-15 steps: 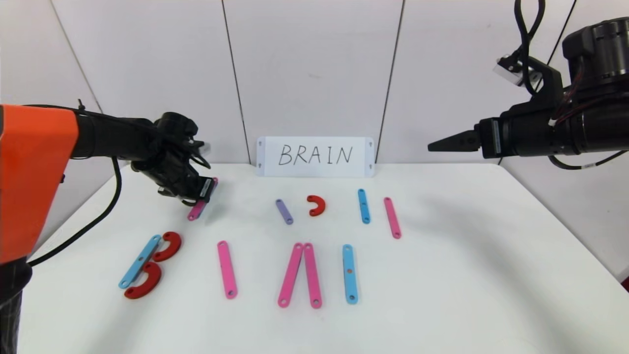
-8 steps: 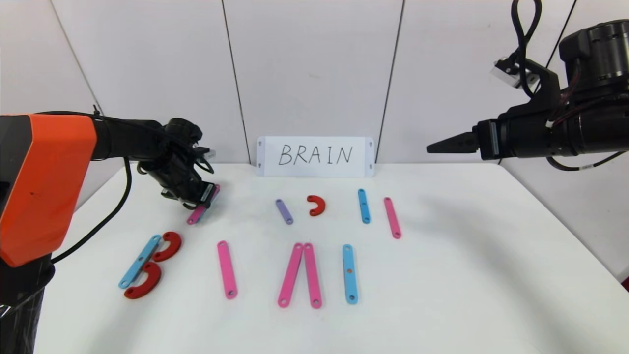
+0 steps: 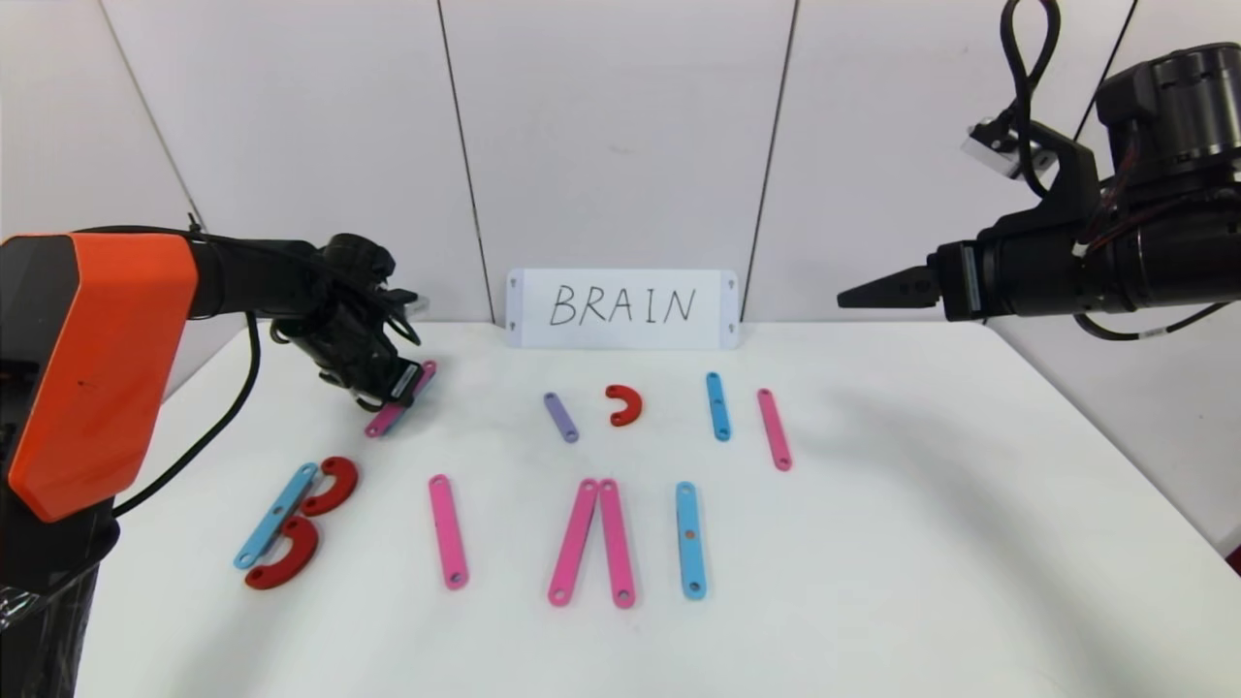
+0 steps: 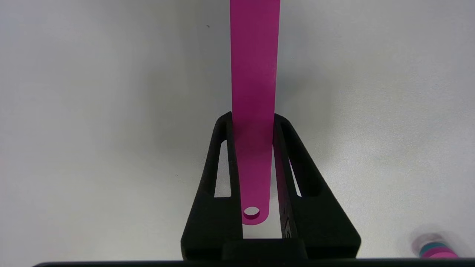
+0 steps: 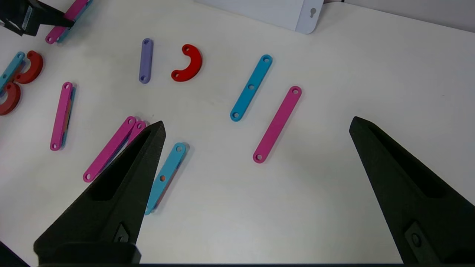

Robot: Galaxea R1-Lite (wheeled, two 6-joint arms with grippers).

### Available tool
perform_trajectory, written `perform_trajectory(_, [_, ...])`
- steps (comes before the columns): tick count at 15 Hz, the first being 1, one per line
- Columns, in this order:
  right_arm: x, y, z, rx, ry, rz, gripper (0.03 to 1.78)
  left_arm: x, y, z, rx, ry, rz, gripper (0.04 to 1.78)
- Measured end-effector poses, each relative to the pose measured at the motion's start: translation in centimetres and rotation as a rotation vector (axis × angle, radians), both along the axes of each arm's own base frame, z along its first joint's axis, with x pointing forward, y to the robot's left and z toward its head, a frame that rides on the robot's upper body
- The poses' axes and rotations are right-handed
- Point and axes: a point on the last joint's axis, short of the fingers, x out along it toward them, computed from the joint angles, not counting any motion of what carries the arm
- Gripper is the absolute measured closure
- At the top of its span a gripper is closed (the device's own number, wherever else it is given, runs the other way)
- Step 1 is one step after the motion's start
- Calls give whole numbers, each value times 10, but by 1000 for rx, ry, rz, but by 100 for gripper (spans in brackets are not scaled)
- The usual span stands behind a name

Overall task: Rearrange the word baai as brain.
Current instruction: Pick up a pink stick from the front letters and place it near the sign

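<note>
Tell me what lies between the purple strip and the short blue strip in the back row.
One red half-ring lies between the purple strip and the short blue strip; both head and right wrist views show it.

The far end of the pink strip [image 4: 254,92] clamped in the left gripper [image 4: 254,122] runs off the left wrist view's edge. In the head view that gripper [image 3: 393,383] covers the strip's [image 3: 388,419] middle. A blurred pink and teal object [image 4: 432,249] sits at that wrist view's corner, too smeared to name. In the right wrist view the right gripper's finger [image 5: 122,178] hides part of the paired pink strips [image 5: 111,148] and the near blue strip [image 5: 169,168]; the card [image 5: 274,11] is cut off.
</note>
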Motion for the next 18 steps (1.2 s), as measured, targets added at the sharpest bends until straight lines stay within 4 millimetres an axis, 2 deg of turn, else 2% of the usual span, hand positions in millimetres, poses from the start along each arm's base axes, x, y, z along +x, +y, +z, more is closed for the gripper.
perform_trajectory(9, [-1,4,-2,-2,6,12,8,1,0,0,3,1,-2,151])
perform_trajectory(11, [-1,4,-2,-2,7,13,8,1,0,-1,1,1,0,144])
perform_trajectory(14, [-1,4,-2,-3,9,13,8,1,0,-3,-1,9,5,114])
perform_trajectory(18, [-1,4,-2,-2,4,13,8,1,0,-1,-4,6,13,47])
